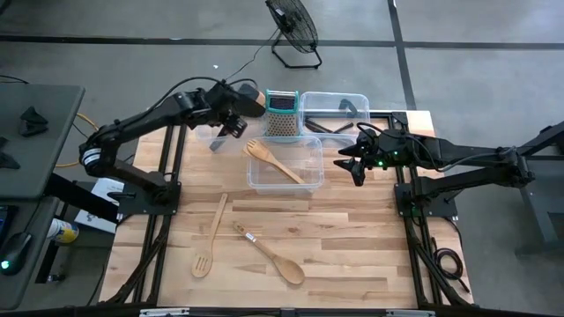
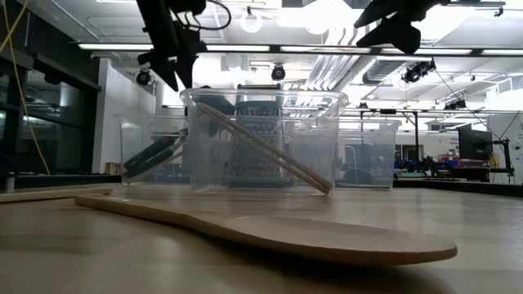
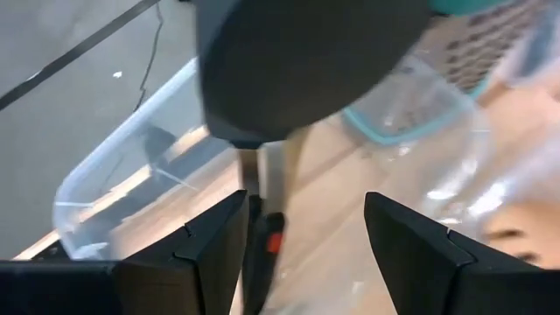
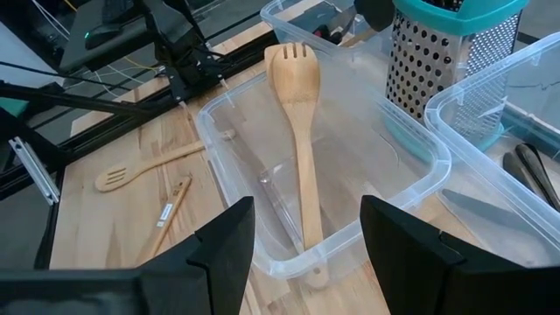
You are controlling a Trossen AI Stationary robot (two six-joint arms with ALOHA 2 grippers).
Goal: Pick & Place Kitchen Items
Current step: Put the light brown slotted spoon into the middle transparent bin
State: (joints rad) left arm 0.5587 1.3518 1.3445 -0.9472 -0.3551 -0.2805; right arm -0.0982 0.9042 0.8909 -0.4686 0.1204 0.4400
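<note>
Wooden slotted spoon (image 1: pixel 210 239) and plain spoon (image 1: pixel 270 254) lie on your near tabletop (image 1: pixel 352 246). Left gripper (image 1: pixel 231 119) hovers open, empty, at the far left. A wooden fork (image 1: pixel 275 161) rests in the middle bin (image 1: pixel 312 167); your right gripper (image 1: pixel 352 164), open and empty, hangs just right of it.

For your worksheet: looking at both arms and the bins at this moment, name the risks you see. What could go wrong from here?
1. The left gripper, open, hovers close to the teal-topped metal box grater; a drift might tip it.
2. The light wooden fork leans across the near clear plastic bin; another item dropped in could lever it out.
3. The right gripper, open, waits near that bin's edge and might nudge it.
</note>
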